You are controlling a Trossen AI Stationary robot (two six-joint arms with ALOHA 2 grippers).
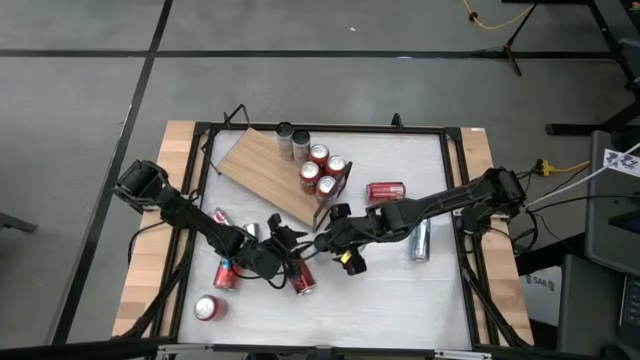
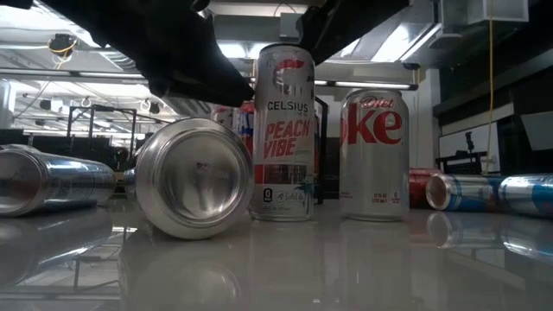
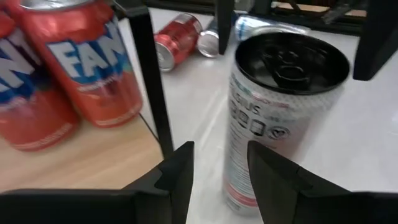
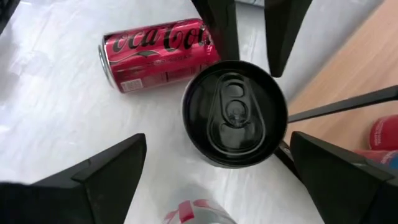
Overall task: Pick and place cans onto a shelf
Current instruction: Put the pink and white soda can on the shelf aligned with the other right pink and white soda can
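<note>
Beside the shelf [image 1: 268, 172], upright Celsius can [image 2: 282, 134] (slim, silver)

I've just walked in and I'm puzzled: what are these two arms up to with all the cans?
Both arms meet over one upright slim silver can beside the wooden shelf corner. The right gripper hangs above it, fingers wide open on either side, not gripping. The left gripper points at the same can, holding nothing. Several red cans stand on the shelf; others lie scattered on the table.
</note>
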